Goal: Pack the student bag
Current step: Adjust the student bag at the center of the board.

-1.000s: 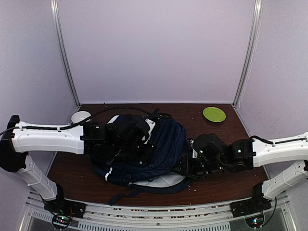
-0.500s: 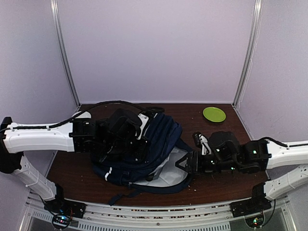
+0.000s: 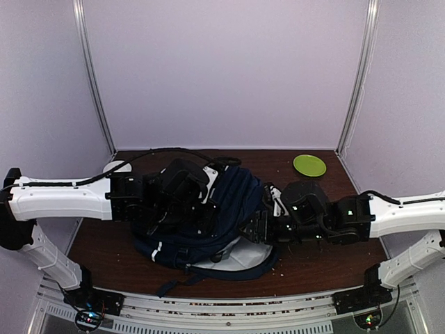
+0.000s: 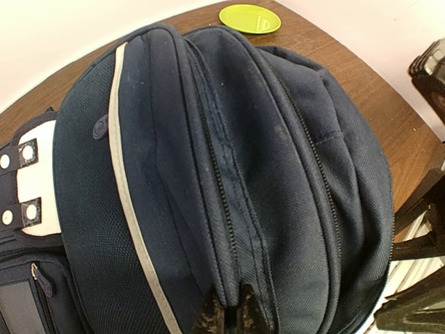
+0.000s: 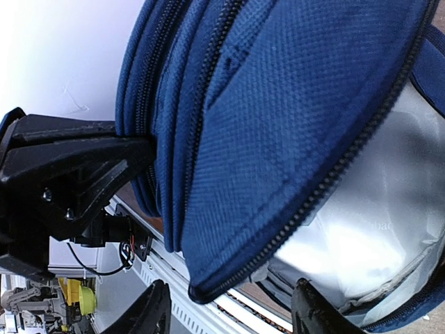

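Note:
The student bag (image 3: 233,209), a navy backpack with white trim, lies in the middle of the table with its flap raised. Grey lining (image 5: 368,223) shows under the flap. My left gripper (image 3: 207,210) sits on top of the bag. In the left wrist view, the left gripper (image 4: 233,316) is shut on a ridge of fabric beside a zipper (image 4: 222,202). My right gripper (image 3: 252,228) is at the bag's right side. In the right wrist view, the right gripper (image 5: 229,313) is open, and the zipped edge of the flap (image 5: 278,229) hangs between its fingers without being pinched.
A green plate (image 3: 309,165) sits at the back right of the table. A white bowl (image 3: 115,167) stands at the back left, partly behind the left arm. Dark straps (image 3: 174,284) trail toward the table's near edge.
The right gripper drew back to the right, then came in again to the bag's flap edge while its jaws spread wider. The left gripper kept its hold on the bag.

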Controlling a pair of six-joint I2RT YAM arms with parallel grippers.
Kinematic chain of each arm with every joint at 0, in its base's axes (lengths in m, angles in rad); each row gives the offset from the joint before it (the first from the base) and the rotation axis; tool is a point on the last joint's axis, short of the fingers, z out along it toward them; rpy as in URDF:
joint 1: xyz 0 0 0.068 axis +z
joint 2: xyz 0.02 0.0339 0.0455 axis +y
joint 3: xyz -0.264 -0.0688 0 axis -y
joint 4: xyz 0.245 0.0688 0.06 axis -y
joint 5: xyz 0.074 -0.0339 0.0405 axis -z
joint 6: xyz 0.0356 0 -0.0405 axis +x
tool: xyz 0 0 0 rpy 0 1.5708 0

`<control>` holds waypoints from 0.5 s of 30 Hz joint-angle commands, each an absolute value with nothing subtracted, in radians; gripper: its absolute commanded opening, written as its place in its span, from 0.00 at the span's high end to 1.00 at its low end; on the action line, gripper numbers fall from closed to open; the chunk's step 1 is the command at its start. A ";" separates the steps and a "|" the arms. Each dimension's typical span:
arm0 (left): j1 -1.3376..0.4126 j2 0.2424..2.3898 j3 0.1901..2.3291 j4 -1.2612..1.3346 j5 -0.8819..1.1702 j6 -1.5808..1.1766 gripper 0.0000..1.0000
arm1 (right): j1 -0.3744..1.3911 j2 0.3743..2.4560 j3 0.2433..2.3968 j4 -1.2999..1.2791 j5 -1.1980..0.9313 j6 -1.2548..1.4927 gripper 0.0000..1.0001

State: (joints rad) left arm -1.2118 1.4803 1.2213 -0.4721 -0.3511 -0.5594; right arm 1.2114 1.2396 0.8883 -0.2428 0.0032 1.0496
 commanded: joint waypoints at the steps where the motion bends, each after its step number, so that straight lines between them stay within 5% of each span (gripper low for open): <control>1: -1.195 1.468 1.261 -0.402 -0.398 -0.538 1.00 | 1.214 1.275 0.936 -0.209 0.041 1.037 0.43; 15: -1.195 1.402 1.229 -0.432 -0.412 -0.551 1.00 | 1.203 1.290 0.915 -0.065 -0.045 0.922 0.88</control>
State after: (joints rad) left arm -1.2114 1.4700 1.2209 -0.4786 -0.3534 -0.5594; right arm 1.2049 1.3094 0.9104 -0.1654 0.0029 1.0042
